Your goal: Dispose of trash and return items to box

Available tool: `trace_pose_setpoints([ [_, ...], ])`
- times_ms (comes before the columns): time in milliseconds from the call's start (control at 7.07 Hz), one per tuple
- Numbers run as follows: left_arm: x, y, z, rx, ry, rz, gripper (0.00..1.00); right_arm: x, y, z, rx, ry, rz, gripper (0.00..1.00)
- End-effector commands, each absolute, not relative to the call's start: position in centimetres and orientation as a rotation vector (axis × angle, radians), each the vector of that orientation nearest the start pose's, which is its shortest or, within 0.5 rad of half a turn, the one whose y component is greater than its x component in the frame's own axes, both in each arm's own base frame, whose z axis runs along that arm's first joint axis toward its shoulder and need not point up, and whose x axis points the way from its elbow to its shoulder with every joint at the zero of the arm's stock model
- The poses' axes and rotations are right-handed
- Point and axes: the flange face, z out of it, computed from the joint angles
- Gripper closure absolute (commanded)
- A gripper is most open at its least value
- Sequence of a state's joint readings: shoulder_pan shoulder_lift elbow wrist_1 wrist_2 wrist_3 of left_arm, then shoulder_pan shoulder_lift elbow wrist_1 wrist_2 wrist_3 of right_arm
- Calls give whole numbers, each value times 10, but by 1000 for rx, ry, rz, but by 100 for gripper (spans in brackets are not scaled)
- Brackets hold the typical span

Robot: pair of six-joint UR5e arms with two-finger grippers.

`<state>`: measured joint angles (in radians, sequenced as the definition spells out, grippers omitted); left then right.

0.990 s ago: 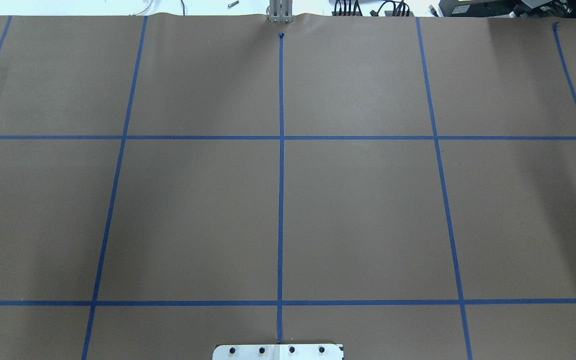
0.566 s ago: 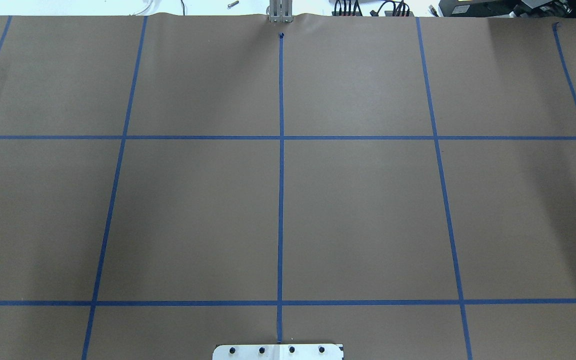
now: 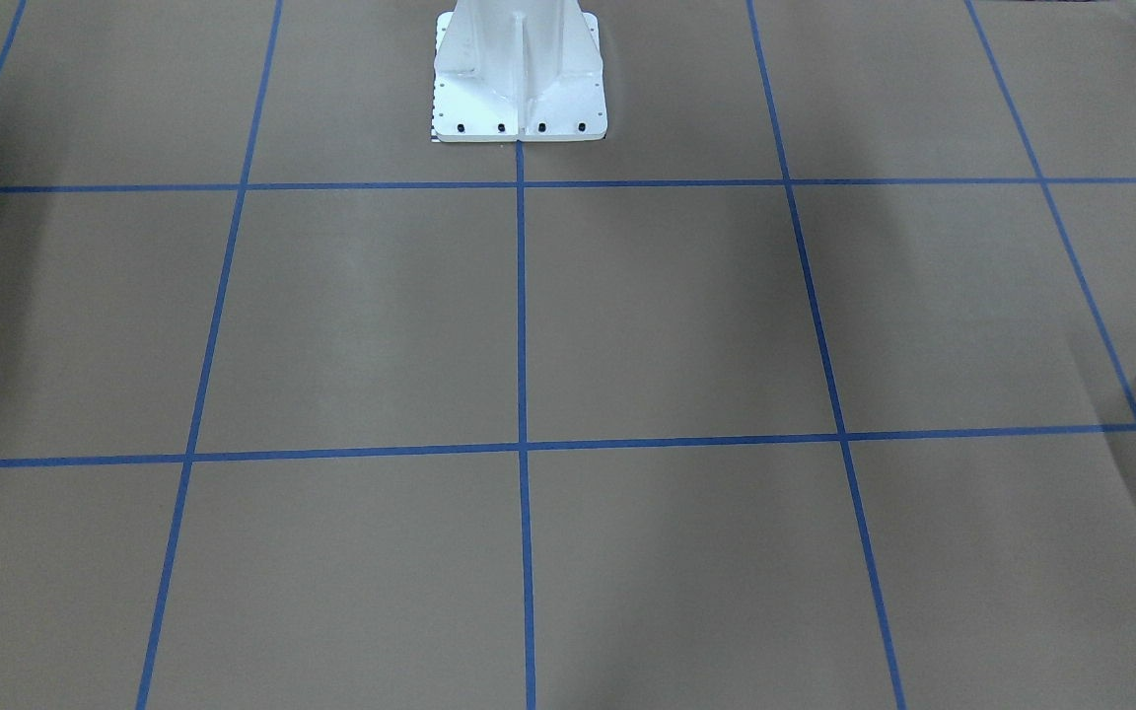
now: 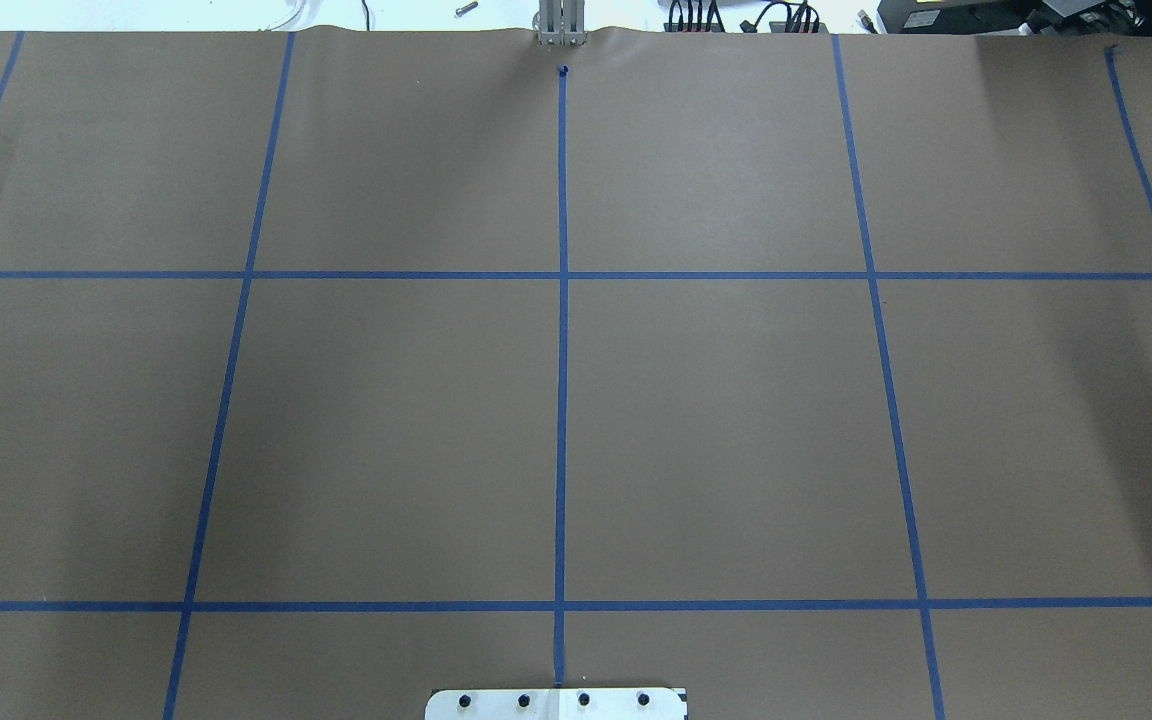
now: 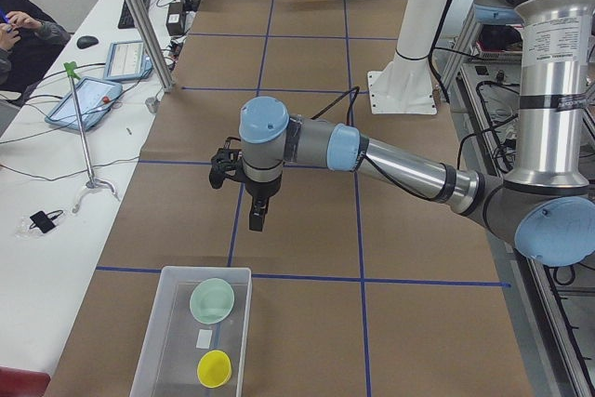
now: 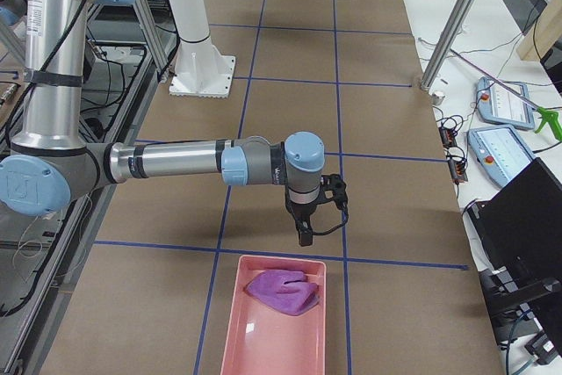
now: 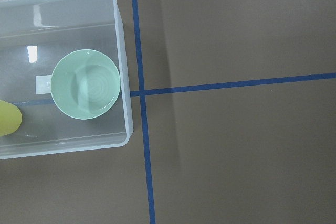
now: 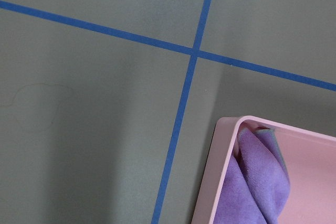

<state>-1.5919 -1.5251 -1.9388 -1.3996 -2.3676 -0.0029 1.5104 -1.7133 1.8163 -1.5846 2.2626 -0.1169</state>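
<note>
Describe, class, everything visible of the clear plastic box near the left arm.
The clear plastic box is a rectangular open-topped bin, see-through, with rounded corners and a glossy rim. It sits flat on the brown paper, across a blue tape line. Inside are a pale green bowl, upright and close to one wall, a yellow cup and a small white label.

I see my silver, blue-jointed left arm (image 5: 409,166) stretched out level, black two-finger left gripper (image 5: 257,218) pointing straight down. Silver, blue-jointed right arm (image 6: 176,161) likewise, black right gripper (image 6: 304,233) down. Both grippers are empty.
</note>
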Motion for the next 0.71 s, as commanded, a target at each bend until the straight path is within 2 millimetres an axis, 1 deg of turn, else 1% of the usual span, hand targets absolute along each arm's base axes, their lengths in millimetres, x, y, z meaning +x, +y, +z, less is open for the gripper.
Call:
trace_pose_setpoints([
  [0, -72, -460, 518, 149, 792, 37, 1, 43, -440, 608, 110, -690, -204, 0],
  [141, -72, -455, 513, 159, 796, 42, 1, 43, -439, 610, 107, -690, -203, 0],
  [566, -72, -455, 511, 161, 797, 42, 1, 41, -441, 609, 109, -685, -212, 0],
])
